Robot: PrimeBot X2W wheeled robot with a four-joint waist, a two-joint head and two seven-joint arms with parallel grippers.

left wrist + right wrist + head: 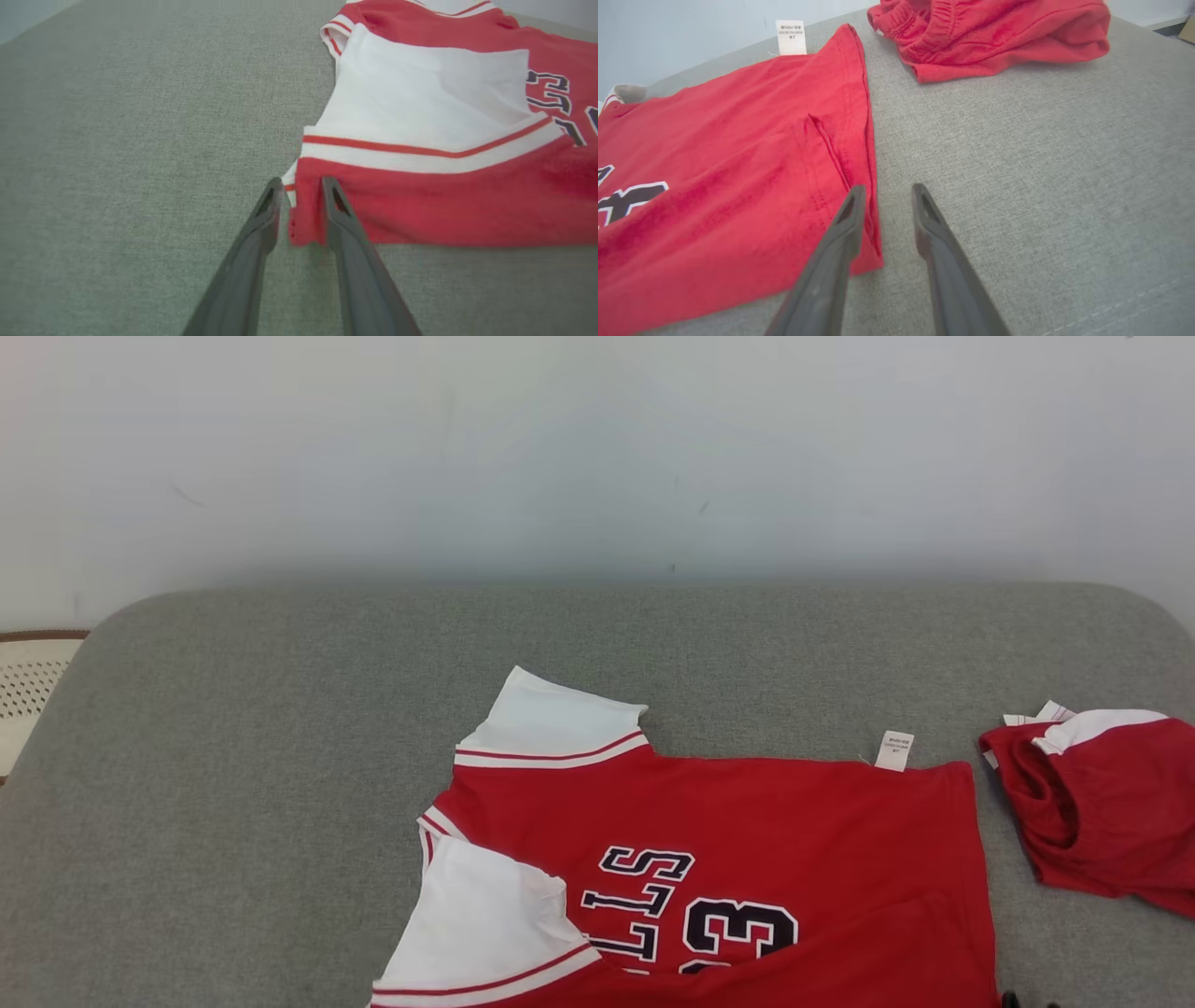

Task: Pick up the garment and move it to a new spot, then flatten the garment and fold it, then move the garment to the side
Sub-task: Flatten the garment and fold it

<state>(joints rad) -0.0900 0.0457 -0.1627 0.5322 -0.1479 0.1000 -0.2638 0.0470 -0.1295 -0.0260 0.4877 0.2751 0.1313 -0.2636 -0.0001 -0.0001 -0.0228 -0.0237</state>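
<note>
The garment [747, 821] is a red jersey with white sleeves and dark lettering, lying flat on the grey padded surface [280, 756]. Its near part is folded up over the print, with the near sleeve on top. In the left wrist view my left gripper [301, 184] is open, its fingers straddling the folded corner of the garment [444, 210] without pinching it. In the right wrist view my right gripper [887, 191] is open at the other near corner of the garment [714, 163]. One of its fingers [845, 219] lies over the hem and the other over bare padding.
A second red piece with white trim [1111, 803] lies bunched to the right of the jersey, also seen as a red heap [994, 32]. A white label [894, 749] sticks out at the jersey's far edge. A pale perforated object [28, 681] sits beyond the left edge. A wall rises behind.
</note>
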